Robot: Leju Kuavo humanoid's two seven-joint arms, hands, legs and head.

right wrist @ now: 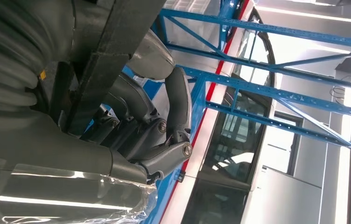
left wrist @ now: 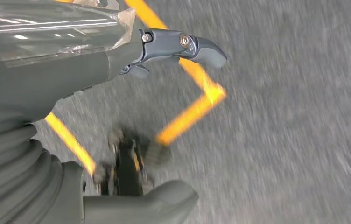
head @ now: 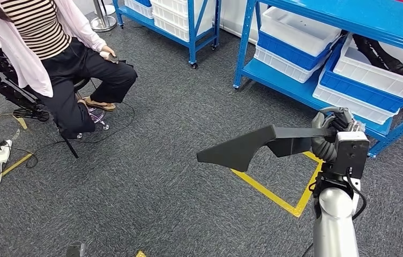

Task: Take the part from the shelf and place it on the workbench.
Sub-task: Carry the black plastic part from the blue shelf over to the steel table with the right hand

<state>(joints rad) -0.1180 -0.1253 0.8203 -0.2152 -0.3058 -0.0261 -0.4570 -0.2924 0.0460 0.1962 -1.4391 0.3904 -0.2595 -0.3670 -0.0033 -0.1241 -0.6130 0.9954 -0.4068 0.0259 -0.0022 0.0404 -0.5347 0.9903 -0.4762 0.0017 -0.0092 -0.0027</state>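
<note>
Head cam: high, angled down toward blue steel shelf rack (head: 317,80). R wrist cam: close, faces same rack (right wrist: 276,93). L wrist cam: close, floorward.

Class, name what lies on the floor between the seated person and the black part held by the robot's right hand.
Bare grey carpet, seen in the head view.

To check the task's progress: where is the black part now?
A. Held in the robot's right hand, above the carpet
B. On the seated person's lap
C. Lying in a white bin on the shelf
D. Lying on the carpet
A: the right hand grips the black part, which juts out over the grey carpet.
</note>
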